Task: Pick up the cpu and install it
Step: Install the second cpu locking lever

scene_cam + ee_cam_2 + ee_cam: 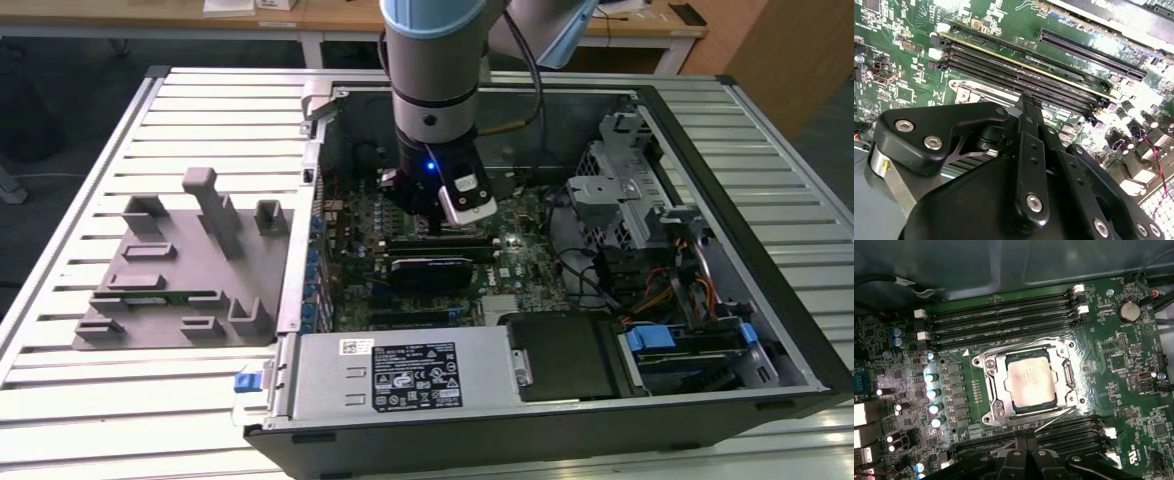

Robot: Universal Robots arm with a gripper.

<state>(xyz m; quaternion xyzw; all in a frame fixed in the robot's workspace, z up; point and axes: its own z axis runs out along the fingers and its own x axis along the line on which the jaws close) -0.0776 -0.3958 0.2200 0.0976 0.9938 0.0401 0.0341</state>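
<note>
Exterior view: We see the arm (434, 70) reaching down from the top centre of the frame into an open computer case (561, 400) that lies on a slatted worktop (80, 400). The tool (451, 232) hangs just above the motherboard (441, 275) near the middle of the frame. A grey fixture tray (174, 270) sits on the worktop at the left of the frame, right beside the case.

Second wrist view: We see the tool's black linkage (1029, 170) across the lower half of the frame, with its two long fingers (1026, 130) pressed together side by side and nothing between them. Behind them, memory slots (1024, 75) run diagonally across the green board.

First wrist view: We see the cpu (1030, 378) at the centre of the frame, lying flat inside the metal-framed socket (1029, 382), its silvery top facing up. The fingertips of the tool (1026, 442) show at the bottom centre of the frame, closed, clear of the cpu and over the lower memory slots (1064, 432).
</note>
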